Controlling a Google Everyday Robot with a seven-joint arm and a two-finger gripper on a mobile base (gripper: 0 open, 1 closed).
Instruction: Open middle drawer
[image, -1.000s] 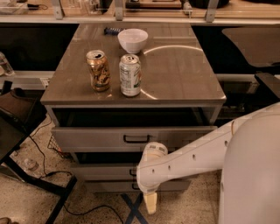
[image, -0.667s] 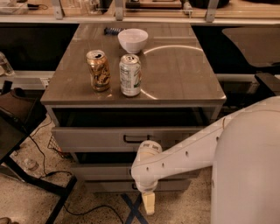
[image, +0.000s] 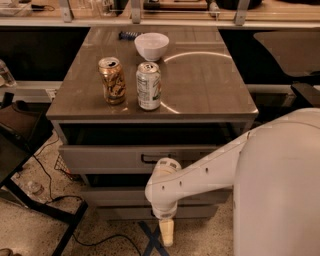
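Note:
The cabinet has three pale grey drawer fronts. The uppermost drawer (image: 100, 159) is pulled out a little and its black handle (image: 150, 159) shows. The middle drawer (image: 110, 196) is below it, pushed in, with its handle hidden behind my white arm (image: 200, 175). The lowest drawer (image: 120, 213) is a narrow strip beneath. My gripper (image: 166, 232) points down toward the floor, in front of and below the lowest drawer, touching none of them.
On the cabinet top (image: 210, 85) stand a gold can (image: 112, 80), a silver-green can (image: 149, 85) and a white bowl (image: 151, 45). A black frame (image: 30, 200) and cables (image: 55, 195) lie on the floor at the left. A shelf unit runs behind.
My arm has shifted slightly to the left in front of the drawers. The gripper stays low near the floor. The drawers have not moved.

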